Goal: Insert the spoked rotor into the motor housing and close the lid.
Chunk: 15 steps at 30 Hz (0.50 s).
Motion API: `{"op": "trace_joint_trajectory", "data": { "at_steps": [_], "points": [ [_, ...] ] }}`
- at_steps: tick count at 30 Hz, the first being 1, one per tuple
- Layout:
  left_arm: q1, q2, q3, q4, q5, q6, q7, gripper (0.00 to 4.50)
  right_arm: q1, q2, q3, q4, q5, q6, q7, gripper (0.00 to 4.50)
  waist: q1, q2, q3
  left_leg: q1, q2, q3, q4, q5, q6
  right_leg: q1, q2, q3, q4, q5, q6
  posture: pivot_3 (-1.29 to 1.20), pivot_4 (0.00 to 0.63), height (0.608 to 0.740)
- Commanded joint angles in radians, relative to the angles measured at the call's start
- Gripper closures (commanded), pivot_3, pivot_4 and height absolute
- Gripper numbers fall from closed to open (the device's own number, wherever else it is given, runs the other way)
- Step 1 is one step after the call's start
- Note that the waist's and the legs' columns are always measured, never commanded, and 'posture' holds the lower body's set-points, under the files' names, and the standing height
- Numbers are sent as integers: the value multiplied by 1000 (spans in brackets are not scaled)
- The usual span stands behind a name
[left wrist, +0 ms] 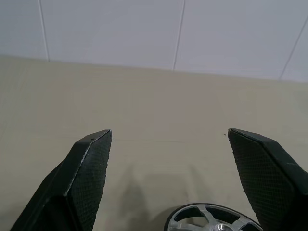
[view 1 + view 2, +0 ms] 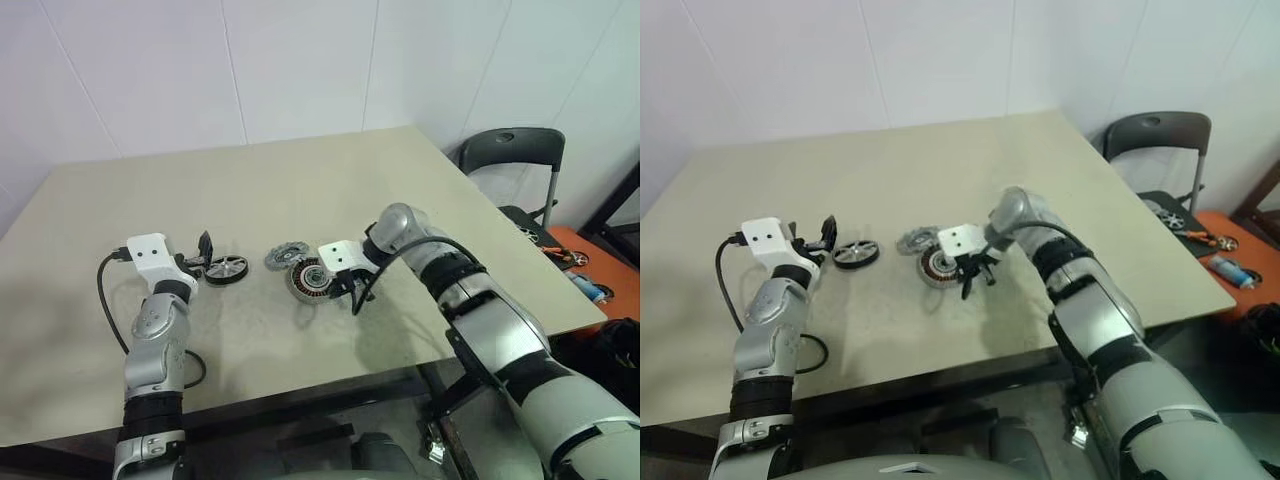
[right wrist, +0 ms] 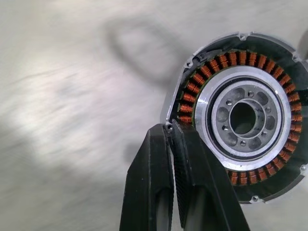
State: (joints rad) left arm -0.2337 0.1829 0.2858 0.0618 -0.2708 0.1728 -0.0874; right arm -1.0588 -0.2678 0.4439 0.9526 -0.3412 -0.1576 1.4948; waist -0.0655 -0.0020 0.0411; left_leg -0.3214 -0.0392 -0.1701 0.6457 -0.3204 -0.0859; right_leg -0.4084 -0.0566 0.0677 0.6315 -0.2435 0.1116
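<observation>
Copper-wound motor housing point(image 3: 243, 118) is tilted up at mid-table point(image 2: 300, 190), open face toward the robot. Right gripper point(image 3: 171, 127), fingers closed on its rim, holds it. Toothed lid point(image 2: 284, 256) lies just behind; spoked rotor point(image 2: 227, 269) lies flat leftward, just ahead and to the right of the part-open left gripper point(image 1: 168, 137).

The motor housing point(image 3: 243, 118) shows glossy copper-brown wire windings around a smooth, machined silver metal centre, the spoked rotor point(image 2: 226, 269) has shiny metal spokes in a black rim, the gripper fingers point(image 1: 89, 168) carry finely textured matt black pads, and the table point(image 2: 300, 190) is matt beige.
</observation>
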Motion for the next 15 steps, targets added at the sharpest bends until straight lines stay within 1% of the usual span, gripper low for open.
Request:
{"op": "trace_joint_trajectory", "data": {
  "at_steps": [1, 5, 8, 11, 15],
  "points": [
    [-29, 3, -12, -4, 2, -11, -11, 390, 55, -17, -16, -213, 53, 184, 59, 4468, 0, 0, 0, 0, 0, 0, 0, 0, 0, 0, 0, 0, 0, 0, 0, 0, 0, 740],
    [-38, 6, -17, 8, 1, -12, -18, 390, 151, -50, -1, -461, 82, 454, 106, 4468, 10, 0, 0, 0, 0, 0, 0, 0, 0, 0, 0, 0, 0, 0, 0, 0, 0, 740],
    [-40, 5, -24, 13, 2, -10, -23, 390, 188, -63, 6, -589, 105, 614, 116, 4468, 25, 0, 0, 0, 0, 0, 0, 0, 0, 0, 0, 0, 0, 0, 0, 0, 0, 740],
    [-43, 3, -28, 20, 4, -12, -26, 390, 201, -79, 29, -646, 114, 674, 108, 4468, 30, 0, 0, 0, 0, 0, 0, 0, 0, 0, 0, 0, 0, 0, 0, 0, 0, 740],
    [-56, 2, -36, 33, 3, -13, -27, 390, 185, -68, 46, -604, 107, 659, 37, 4468, 30, -1, 0, 0, 0, 0, 1, 0, 0, 0, 0, 0, 0, 0, 0, 0, 0, 740]
  ]
}}
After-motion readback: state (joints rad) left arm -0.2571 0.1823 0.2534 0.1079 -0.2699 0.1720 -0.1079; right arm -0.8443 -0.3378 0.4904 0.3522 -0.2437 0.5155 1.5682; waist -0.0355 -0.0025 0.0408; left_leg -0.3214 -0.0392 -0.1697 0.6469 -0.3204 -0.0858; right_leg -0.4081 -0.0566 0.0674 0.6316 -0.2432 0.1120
